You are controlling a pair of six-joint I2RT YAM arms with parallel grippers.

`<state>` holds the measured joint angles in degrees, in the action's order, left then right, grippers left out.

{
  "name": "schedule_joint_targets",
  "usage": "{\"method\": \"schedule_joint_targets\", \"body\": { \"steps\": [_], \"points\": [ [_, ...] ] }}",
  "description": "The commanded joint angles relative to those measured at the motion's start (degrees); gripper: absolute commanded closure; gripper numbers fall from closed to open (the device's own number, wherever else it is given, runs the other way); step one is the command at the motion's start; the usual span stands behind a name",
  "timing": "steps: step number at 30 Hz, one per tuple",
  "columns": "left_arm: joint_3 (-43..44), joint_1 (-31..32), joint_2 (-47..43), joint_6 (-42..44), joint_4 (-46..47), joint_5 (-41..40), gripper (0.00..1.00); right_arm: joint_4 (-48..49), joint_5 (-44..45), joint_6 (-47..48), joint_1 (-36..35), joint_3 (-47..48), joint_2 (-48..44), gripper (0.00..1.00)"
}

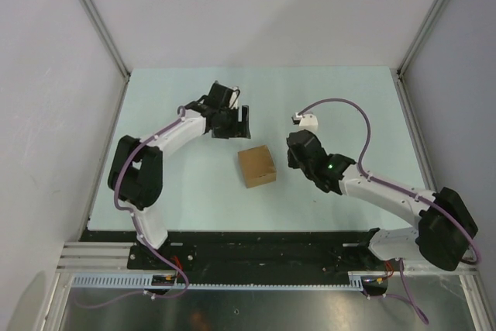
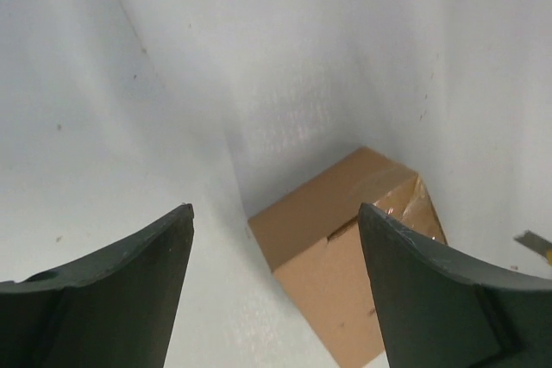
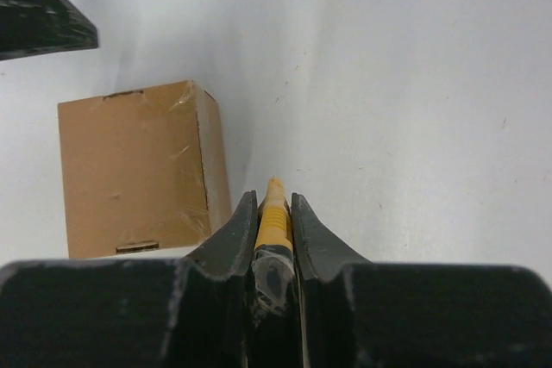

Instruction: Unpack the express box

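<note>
The express box (image 1: 256,167) sits closed near the middle of the table (image 1: 178,191), its flaps down and clear tape (image 3: 191,96) glinting over its edges, so the unpacking proper has not begun. The right gripper (image 1: 297,154) hangs at the box's 3 o'clock, just beside it and not touching, with its jaws clamped on a slim yellow cutter knife (image 3: 273,217) whose tip points forward past the box's side. Whether a blade is out cannot be told from the wrist view. The left gripper (image 1: 243,119) hovers at the box's 11 o'clock with its jaws spread wide and holding nothing, and its own camera shows the box low at about 5 o'clock. The step in hand looks like the approach to slitting the tape. The next move probably calls for the knife tip to come onto the taped seam at a shallow angle, while the wide gripper comes down to steady the light carton so it does not slide.
</note>
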<state>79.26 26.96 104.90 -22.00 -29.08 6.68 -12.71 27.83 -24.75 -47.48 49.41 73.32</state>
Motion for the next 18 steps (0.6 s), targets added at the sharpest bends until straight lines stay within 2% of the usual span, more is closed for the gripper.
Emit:
{"method": "schedule_joint_targets", "body": {
  "steps": [1, 4, 9, 14, 18],
  "points": [
    [-3.14, -0.86, -4.53, 1.26, -0.10, 1.32, 0.22, 1.20, -3.22, 0.93, 0.64, 2.01, 2.61, 1.00],
    [-4.81, -1.12, -5.85, 1.69, -0.10, 3.25, 0.27, 1.81, -4.62, 0.76, 1.25, 2.01, 3.76, 1.00],
    [-9.02, -1.03, -7.78, 2.93, -0.10, 11.15, 0.28, 3.39, -6.65, 0.93, 2.92, 2.01, 5.69, 1.00],
    [-12.73, -0.94, -9.45, 3.01, -0.01, 13.27, 0.29, 4.80, -9.29, 1.02, 4.33, 2.10, 7.01, 1.00],
    [-13.17, -0.68, -8.66, 3.10, 0.60, 15.12, 0.37, 5.85, -10.34, 1.73, 4.59, 2.10, 8.33, 1.00]
  ]
}}
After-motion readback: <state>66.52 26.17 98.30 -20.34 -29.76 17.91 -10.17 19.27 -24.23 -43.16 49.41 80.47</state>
